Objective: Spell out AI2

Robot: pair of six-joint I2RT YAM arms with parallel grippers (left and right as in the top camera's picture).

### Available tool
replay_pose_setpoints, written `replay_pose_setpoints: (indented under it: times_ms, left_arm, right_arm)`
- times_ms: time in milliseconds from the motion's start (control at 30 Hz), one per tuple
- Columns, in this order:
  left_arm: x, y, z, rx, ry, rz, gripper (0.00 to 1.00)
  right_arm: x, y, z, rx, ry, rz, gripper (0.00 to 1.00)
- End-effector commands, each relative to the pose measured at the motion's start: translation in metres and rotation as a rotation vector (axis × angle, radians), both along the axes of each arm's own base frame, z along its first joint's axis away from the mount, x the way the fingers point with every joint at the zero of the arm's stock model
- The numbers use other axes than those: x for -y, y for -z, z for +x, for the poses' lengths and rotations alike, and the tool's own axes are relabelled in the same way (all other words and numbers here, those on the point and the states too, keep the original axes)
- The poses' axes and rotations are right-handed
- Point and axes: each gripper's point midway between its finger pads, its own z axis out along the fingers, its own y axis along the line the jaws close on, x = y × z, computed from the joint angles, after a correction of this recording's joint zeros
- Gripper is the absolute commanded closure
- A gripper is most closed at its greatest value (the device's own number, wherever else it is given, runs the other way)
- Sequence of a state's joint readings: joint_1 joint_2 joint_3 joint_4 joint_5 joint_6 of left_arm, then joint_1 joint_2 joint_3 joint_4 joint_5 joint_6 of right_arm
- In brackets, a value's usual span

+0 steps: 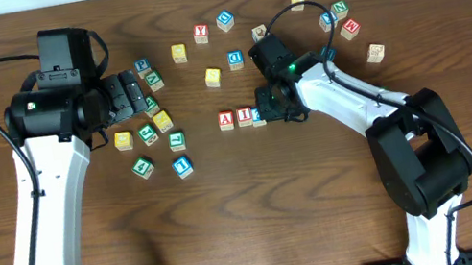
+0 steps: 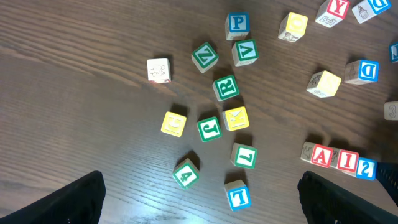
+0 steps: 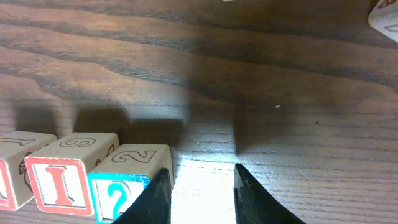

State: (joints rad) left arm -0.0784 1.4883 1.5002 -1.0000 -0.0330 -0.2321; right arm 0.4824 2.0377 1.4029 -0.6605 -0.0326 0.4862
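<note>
Left arm [image 1: 48,214] and right arm [image 1: 348,103] are white with black joints, cables and 2 fingers [image 3: 255,199] each.

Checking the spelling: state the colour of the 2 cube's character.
The 2 cube shows blue; clearest in the right wrist view.

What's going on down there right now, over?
Left claw open, empty. Right claw open, empty, beside 2 cube. A cube, I cube, 2 cube in row. No obstruction.

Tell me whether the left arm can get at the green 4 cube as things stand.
Probably yes. The left hand is open above that cluster, and the green 4 cube sits at its edge, apart from the blue L cube beside it, with nothing on top.
</note>
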Motion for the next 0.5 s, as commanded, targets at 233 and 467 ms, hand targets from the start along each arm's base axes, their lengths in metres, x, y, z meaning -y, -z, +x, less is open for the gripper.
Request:
replay_pose_setpoints:
  times_ms: [233, 467]
  left_arm:
    - [-0.0036, -0.0093, 0.0015, 0.022, -0.015, 0.007, 0.02]
    - [-0.0036, -0.0093, 0.0015, 0.022, -0.015, 0.007, 0.02]
  right_arm:
    - [-0.0117, 0.006, -0.0074, -0.008, -0.017, 0.005, 0.72]
    - [-0.0114, 0.0058, -0.0064, -0.004, -0.016, 0.002, 0.73]
